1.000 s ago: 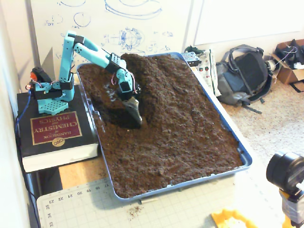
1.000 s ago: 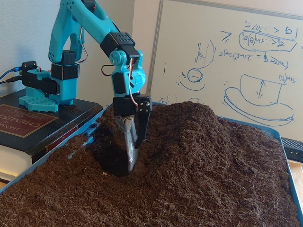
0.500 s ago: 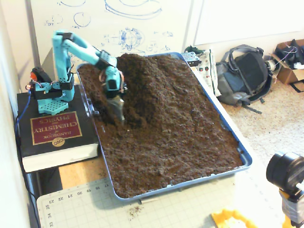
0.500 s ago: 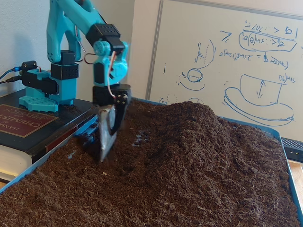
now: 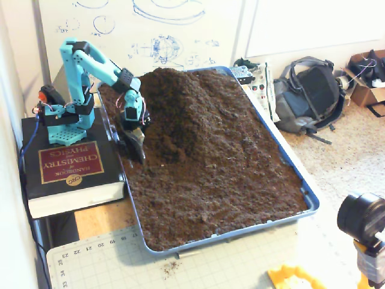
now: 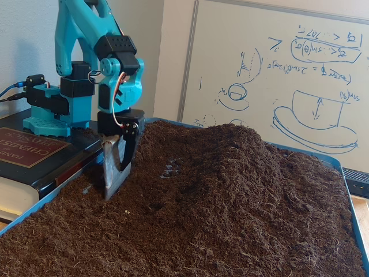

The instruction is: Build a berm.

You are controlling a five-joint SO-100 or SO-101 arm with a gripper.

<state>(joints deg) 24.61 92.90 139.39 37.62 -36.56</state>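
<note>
I am holding my gripper (image 6: 113, 183), blades seemingly together, tip down in flat soil beside the tray (image 5: 310, 201) wall. The berm (image 5: 180, 99) is rising just right. Dragging carelessly risks spilling soil over the wall.

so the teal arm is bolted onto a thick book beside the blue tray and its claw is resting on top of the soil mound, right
Not quite. The claw is not on top of the berm; it points down into the lower soil at the mound's foot, near the blue tray edge closest to the arm. Both fixed views show this. The teal arm's base does sit on the thick book beside the tray.
</note>
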